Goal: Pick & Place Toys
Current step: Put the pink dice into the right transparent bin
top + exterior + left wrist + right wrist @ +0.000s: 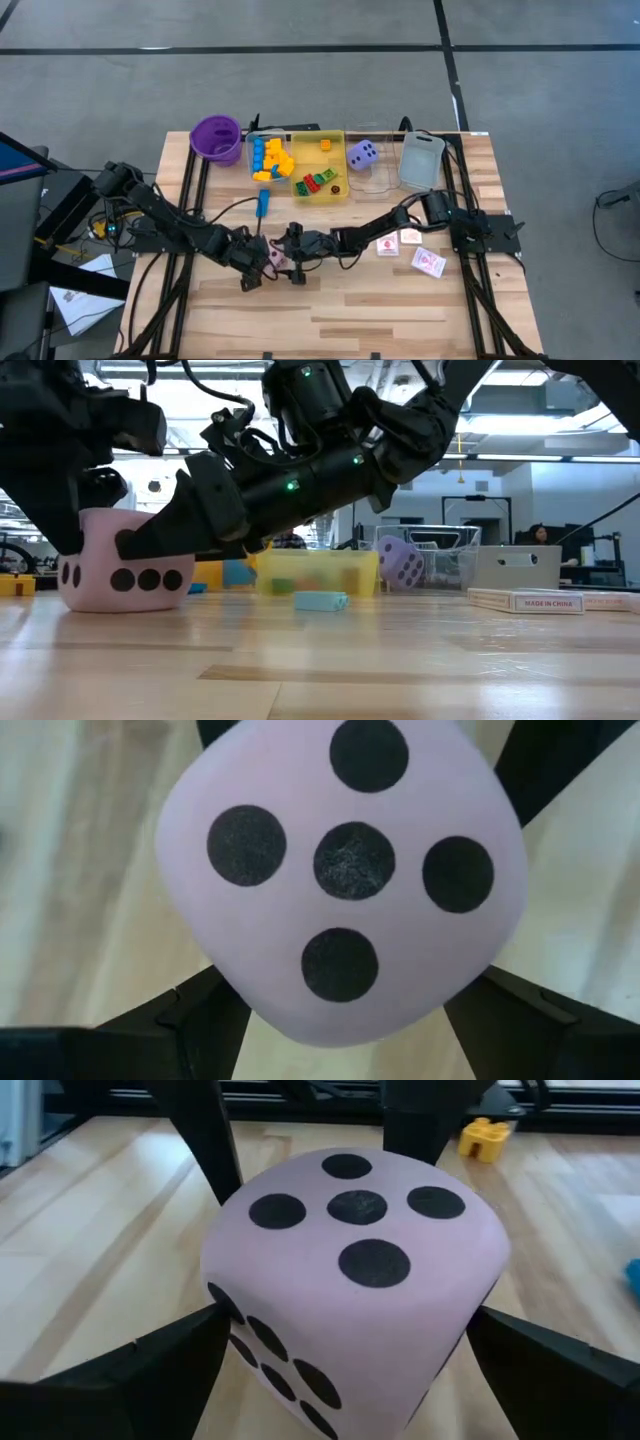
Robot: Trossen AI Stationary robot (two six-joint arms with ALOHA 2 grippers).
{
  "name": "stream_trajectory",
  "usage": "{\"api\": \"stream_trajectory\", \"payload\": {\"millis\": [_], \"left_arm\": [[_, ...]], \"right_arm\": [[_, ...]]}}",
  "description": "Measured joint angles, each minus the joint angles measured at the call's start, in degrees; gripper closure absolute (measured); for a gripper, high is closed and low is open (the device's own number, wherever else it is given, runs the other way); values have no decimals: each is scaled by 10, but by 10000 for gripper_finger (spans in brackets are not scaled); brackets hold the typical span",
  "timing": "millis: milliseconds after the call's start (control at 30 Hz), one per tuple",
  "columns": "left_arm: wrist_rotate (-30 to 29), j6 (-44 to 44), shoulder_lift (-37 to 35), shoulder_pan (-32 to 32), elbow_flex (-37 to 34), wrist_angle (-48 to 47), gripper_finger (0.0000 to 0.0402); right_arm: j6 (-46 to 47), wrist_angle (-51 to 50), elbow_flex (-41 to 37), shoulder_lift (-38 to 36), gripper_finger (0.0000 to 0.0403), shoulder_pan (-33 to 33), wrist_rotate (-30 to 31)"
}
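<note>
Your left gripper and right gripper both straddle the pink die on the table, fingers spread either side, whether either pinches it you cannot tell.

Views: overhead straight down; low level across my table; both my wrist cameras close on the pink die.

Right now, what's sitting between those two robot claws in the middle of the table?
The pink die, five dots up. Both wrist views show it between the left gripper and right gripper fingers, resting on the table.
</note>
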Motion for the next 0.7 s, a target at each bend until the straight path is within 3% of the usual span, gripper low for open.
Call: {"api": "stream_trajectory", "payload": {"millis": [300, 400, 600, 700], "left_arm": [[5, 3, 0, 0, 0, 11, 105], [10, 43, 0, 0, 0, 19, 105], [-3, 77, 0, 17, 0, 2, 105], [26, 82, -2, 33, -7, 17, 105]], "right_arm": [[-6, 0, 0, 0, 3, 3, -2], [-7, 0, 0, 0, 3, 3, -1], [51, 3, -1, 0, 3, 3, 4], [65, 3, -1, 0, 3, 2, 5]]}}
